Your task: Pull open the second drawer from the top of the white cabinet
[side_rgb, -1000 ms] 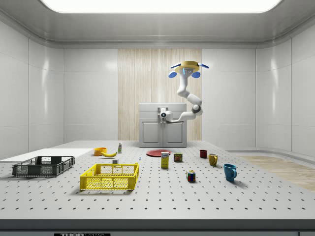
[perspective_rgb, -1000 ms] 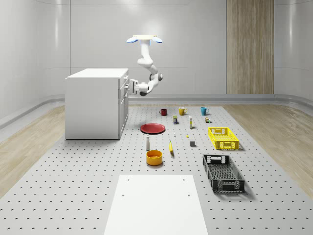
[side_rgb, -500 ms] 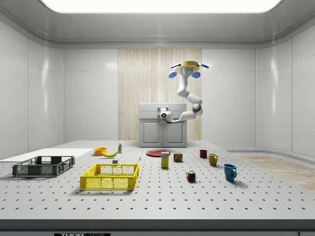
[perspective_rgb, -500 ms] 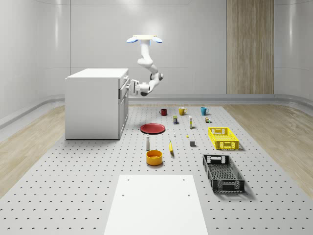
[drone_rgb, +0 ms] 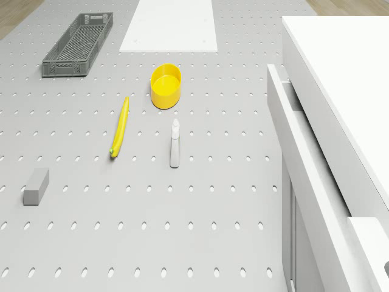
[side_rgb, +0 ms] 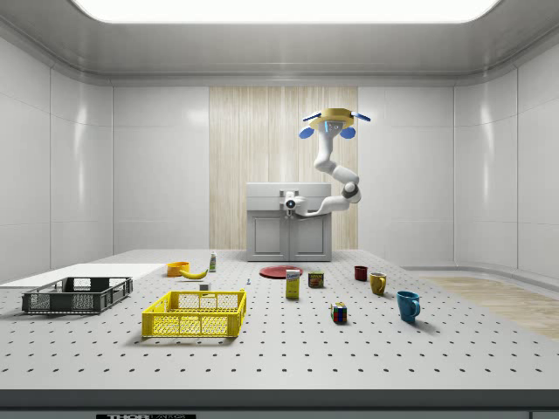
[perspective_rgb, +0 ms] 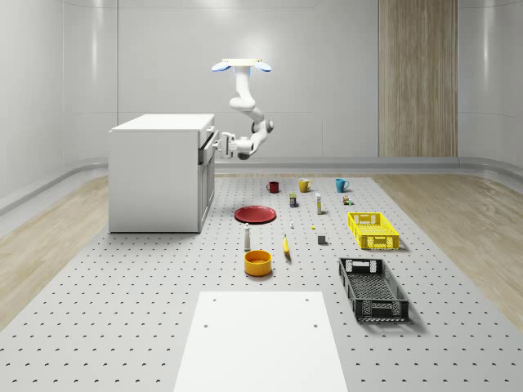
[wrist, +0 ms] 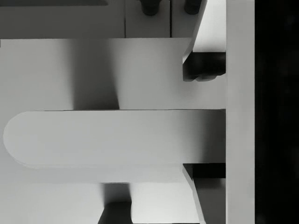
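Drone (perspective_rgb: 239, 65) hovered above the tabletop, off the front face of the boxy white cabinet (perspective_rgb: 155, 175), higher than the cabinet's top. Arm hung down and bent back toward that face.

Gripper (perspective_rgb: 222, 145) was at the cabinet's upper front edge. In the side view the gripper (side_rgb: 291, 203) sat against the upper drawers. Wrist view: the gripper (wrist: 204, 119) pinched a pale round-ended bar handle (wrist: 93, 140), one finger on each side of the bar.

White upper drawer (drone_rgb: 304, 182) stood out a little from the cabinet face, with a narrow strip of its interior open beneath the overhanging top edge. It was the second drawer from the top.

A band of bare grey perforated table (perspective_rgb: 122, 310) ran along the drawer front. In the drone view a small white bottle (drone_rgb: 175, 143) lay nearest that edge, then a yellow banana (drone_rgb: 120, 126) and a round yellow bowl (drone_rgb: 165, 85). Further out were a small grey block (drone_rgb: 36, 185), a dark slatted crate (drone_rgb: 78, 44) and a flat white sheet (drone_rgb: 170, 24). A flat red plate (perspective_rgb: 256, 214) lay on the table below the arm, apart from the cabinet.
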Controlling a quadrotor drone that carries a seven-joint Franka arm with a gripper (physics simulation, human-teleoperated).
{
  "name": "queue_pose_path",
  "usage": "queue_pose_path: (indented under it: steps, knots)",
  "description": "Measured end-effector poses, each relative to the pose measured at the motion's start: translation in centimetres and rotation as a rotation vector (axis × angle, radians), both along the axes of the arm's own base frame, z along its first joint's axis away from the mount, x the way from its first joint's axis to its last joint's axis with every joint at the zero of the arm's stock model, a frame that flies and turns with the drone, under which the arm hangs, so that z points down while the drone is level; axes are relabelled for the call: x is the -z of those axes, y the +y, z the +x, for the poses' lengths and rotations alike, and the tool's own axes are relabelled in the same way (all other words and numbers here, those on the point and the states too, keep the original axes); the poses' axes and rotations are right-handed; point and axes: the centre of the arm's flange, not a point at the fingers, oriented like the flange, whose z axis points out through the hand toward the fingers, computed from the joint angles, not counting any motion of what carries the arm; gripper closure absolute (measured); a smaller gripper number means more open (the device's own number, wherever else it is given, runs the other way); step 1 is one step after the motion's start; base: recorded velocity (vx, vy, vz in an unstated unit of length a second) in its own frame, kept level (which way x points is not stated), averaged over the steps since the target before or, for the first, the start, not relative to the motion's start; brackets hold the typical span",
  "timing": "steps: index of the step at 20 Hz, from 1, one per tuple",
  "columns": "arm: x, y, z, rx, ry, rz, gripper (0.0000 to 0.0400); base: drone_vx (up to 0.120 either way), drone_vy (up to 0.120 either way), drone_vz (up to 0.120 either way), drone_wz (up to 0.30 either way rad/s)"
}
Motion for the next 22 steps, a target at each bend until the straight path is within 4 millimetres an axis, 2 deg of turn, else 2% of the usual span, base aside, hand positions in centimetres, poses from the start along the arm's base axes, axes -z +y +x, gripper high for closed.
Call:
queue_pose_path:
  steps: [1,4,5,10,11,13,17,19,20,21,22]
  knots:
    - [0.0,-0.2,0.0,0.0,0.001,0.004,0.0239,0.0,0.0,0.0,0.0]
    - [0.1,-0.8,0.0,0.0,0.018,0.007,0.0245,0.0,0.0,0.0,0.0]
    - [-0.5,-1.2,-0.3,0.002,0.027,-0.008,0.0197,0.0,0.0,0.0,0.0]
    - [-0.1,-2.6,-0.1,0.001,0.017,0.002,0.0232,0.0,0.0,0.0,0.0]
    - [-0.7,-3.0,-0.4,0.003,0.057,-0.008,0.0181,0.0,0.0,0.0,0.0]
    - [-0.4,-3.7,-0.3,0.002,0.018,-0.006,0.0207,0.0,0.0,0.0,0.0]
    - [-0.1,-5.2,-0.1,0.001,0.014,0.002,0.0232,0.0,0.0,0.0,0.0]
    - [0.0,-6.0,0.0,0.001,0.01,0.004,0.0238,0.0,0.0,0.0,0.0]
    - [-0.2,-6.5,-0.2,0.002,0.033,0.001,0.0214,0.0,0.0,0.0,0.0]
    - [-0.2,-6.9,-0.2,0.001,0.0,-0.001,0.0209,0.0,0.0,0.0,0.0]
    - [-0.1,-7.2,-0.1,0.0,-0.005,0.004,0.0229,0.0,0.0,0.0,0.0]
